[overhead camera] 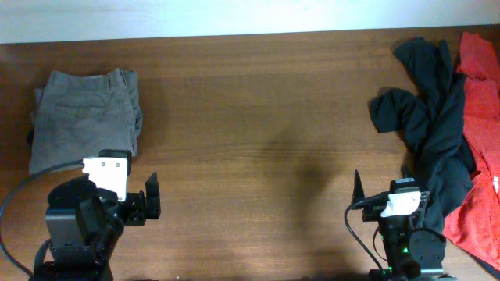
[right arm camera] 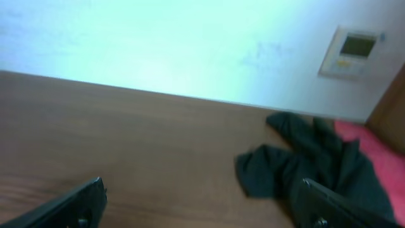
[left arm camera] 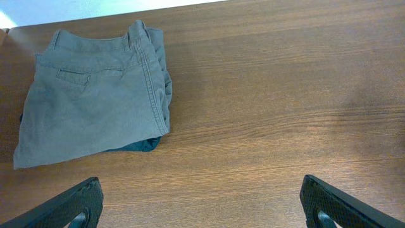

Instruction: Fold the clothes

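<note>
Wooden table (overhead camera: 258, 117), shown from overhead and from both wrist cams; a pale wall (right arm camera: 158, 44) is seen behind it.

Far left: grey-khaki trousers (overhead camera: 86, 117) are laid flat as a folded, roughly rectangular stack near the back edge. One stitched back pocket (left arm camera: 76, 77) faces up. A dark piece (left arm camera: 136, 145) is partly covered by the stack; only its edge shows at the near side, so its type cannot be told.

Front left: left gripper (overhead camera: 155, 195) is held just in front of the trousers, not touching them. Its fingers are spread wide w/ nothing between them, and bare wood is seen through the gap (left arm camera: 202, 202).

Centre: bare wood only.

Front right: right gripper (overhead camera: 391, 186) is likewise spread apart and empty (right arm camera: 202, 206), positioned just beside the lower end of the black garment.

Right: black garment (overhead camera: 430, 117) is left unfolded and crumpled, running from back edge toward the front. It partly overlaps a red garment (overhead camera: 480, 117) spread along the far-right edge. A wall panel (right arm camera: 354, 50) is mounted above, blurred.
</note>
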You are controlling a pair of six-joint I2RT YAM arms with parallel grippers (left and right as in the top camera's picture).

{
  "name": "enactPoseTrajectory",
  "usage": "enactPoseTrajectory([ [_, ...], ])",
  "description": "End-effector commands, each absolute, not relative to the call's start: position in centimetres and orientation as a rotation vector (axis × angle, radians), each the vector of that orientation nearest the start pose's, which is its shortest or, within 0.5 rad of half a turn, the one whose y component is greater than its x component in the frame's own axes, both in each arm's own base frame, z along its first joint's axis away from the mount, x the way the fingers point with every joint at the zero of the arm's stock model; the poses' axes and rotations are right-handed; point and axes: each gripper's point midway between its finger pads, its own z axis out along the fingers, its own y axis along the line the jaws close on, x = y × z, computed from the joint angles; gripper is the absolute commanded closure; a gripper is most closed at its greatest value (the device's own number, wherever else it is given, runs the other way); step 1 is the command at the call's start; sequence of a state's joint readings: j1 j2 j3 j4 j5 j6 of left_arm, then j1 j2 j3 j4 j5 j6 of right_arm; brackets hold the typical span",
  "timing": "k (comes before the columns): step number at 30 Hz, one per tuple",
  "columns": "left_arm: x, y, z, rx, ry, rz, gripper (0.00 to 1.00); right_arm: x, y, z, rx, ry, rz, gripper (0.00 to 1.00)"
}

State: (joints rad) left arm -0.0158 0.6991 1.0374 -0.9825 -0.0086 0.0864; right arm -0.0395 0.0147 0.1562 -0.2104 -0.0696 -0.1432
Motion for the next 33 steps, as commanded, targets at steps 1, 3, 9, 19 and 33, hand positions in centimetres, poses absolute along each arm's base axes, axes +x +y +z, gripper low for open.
enactPoseTrajectory([
  [1, 22.5, -0.2, 27.3, 0.122, 2.209, 0.062, 0.01, 24.2, 0.2, 17.8, -0.251, 1.603, -0.192, 0.01],
  [3, 22.5, -0.2, 27.3, 0.122, 2.209, 0.062, 0.01, 24.5, 0.2, 16.9, -0.254, 1.595, -0.196, 0.01],
  [9, 22.5, -0.2, 27.3, 0.122, 2.209, 0.062, 0.01, 24.6, 0.5, 15.8, -0.222, 1.624, -0.130, 0.01],
  [19, 22.5, -0.2, 27.3, 0.122, 2.209, 0.062, 0.01, 24.6, 0.5, 15.8, -0.222, 1.626, -0.130, 0.01],
  [33, 22.5, -0.2, 27.3, 0.122, 2.209, 0.062, 0.01, 24.6, 0.5, 15.8, -0.222, 1.627, -0.130, 0.01],
])
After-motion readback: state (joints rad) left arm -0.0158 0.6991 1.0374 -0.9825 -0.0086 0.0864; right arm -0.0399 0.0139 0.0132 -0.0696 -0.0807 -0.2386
